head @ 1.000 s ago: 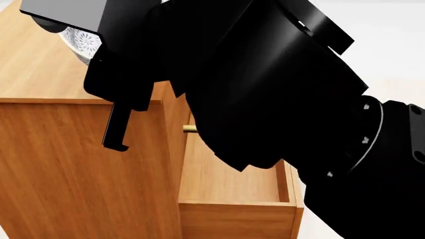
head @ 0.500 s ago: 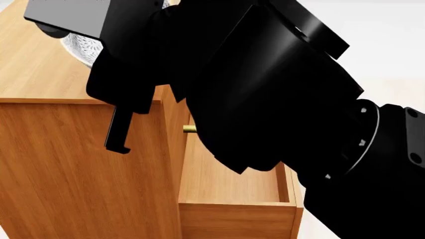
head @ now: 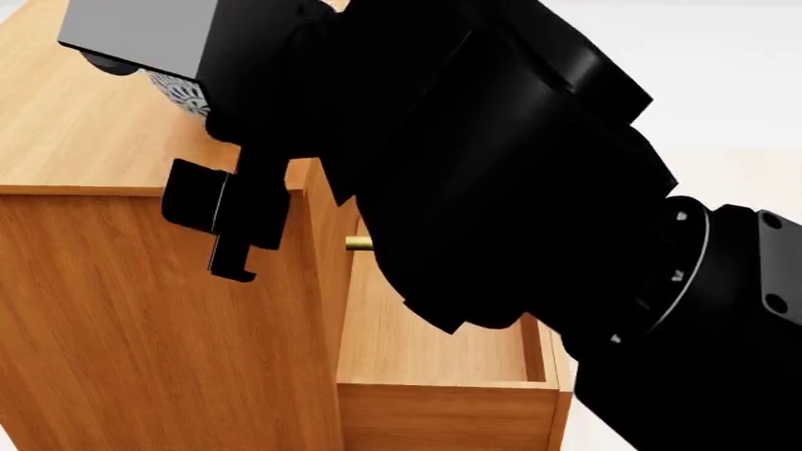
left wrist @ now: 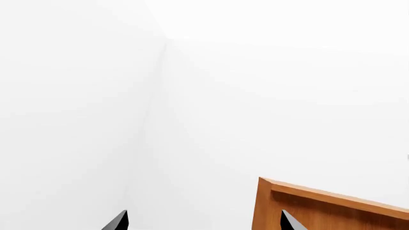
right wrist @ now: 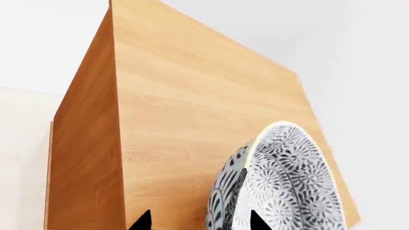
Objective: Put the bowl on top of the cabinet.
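right gripper (right wrist: 198, 221): two dark fingertips at the edge of the wrist view, one on each side of the bowl's wall; it reads as clamped on the rim. In the head view the arm's bulk hides the grip itself.
bowl (right wrist: 281, 184): held on edge, leaf-patterned inside facing the wrist camera, pale rim seen as a thin line. It hangs over the cabinet's flat top; I cannot tell whether it is touching the wood or just above it.
why held so: a rim pinch leaves the bowl tilted. My judgement is that it has to come level, foot down, before release, or it may roll or tip.
cabinet (right wrist: 191, 105): orange-brown top runs away from the bowl, bare on this side. Plenty of landing room, by my reading.
head view adds: bowl (head: 183, 92) shows only as a patterned sliver under the grey camera block, over the cabinet (head: 75, 141) top near its front edge; a drawer (head: 439, 362) below stands pulled out, a brass handle (head: 359, 243) end showing.
left gripper (left wrist: 203, 221): two tips well apart, nothing between them, idle beside a cabinet corner (left wrist: 319, 206) against white wall.
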{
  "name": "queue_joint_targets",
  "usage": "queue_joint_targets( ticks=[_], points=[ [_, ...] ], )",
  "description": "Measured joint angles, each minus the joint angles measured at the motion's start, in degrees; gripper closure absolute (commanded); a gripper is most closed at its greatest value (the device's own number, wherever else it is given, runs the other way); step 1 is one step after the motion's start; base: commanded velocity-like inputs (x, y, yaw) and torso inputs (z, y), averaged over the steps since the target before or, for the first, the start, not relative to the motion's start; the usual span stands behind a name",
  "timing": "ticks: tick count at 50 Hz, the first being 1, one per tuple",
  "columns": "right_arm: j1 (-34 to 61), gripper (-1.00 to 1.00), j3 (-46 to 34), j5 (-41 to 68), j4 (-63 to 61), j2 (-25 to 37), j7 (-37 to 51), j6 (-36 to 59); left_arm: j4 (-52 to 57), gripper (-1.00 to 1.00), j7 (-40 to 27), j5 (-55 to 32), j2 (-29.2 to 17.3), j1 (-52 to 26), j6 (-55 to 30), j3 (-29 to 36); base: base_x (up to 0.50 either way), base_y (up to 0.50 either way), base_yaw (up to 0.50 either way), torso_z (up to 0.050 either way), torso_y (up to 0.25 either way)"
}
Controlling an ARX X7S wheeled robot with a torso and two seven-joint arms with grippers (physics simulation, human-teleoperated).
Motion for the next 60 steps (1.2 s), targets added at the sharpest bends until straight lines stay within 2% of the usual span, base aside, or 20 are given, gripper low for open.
queue_joint_targets(
  ticks=[23,36,45,60],
  points=[
    [-1.2,-1.0,1.3,-0.3,-2.2,2.0,1.3,-1.0,-0.1,-1.0,-0.1,0.2,-0.1,0.0,0.3,0.3,0.0,0.0,0.0,0.0,0.0],
    [-5.6,-1.0,8.2,3.8,-9.8,6.8,4.1,-0.6,-0.1,-1.0,-0.2,0.2,-0.3,0.0,0.3,0.5,0.0,0.0,0.0,0.0,0.0],
    [-13.4,-1.0,14.8,8.1,-21.2,13.2,8.0,-0.1,-0.1,-1.0,-0.3,0.3,-0.4,0.0,0.2,0.6,0.0,0.0,0.0,0.0,0.0],
    [-36.3,-1.0,35.0,21.2,-40.1,19.6,21.9,0.8,-0.2,-1.0,-0.3,0.3,-0.5,0.2,0.5,0.7,0.0,0.0,0.0,0.0,0.0]
  ],
)
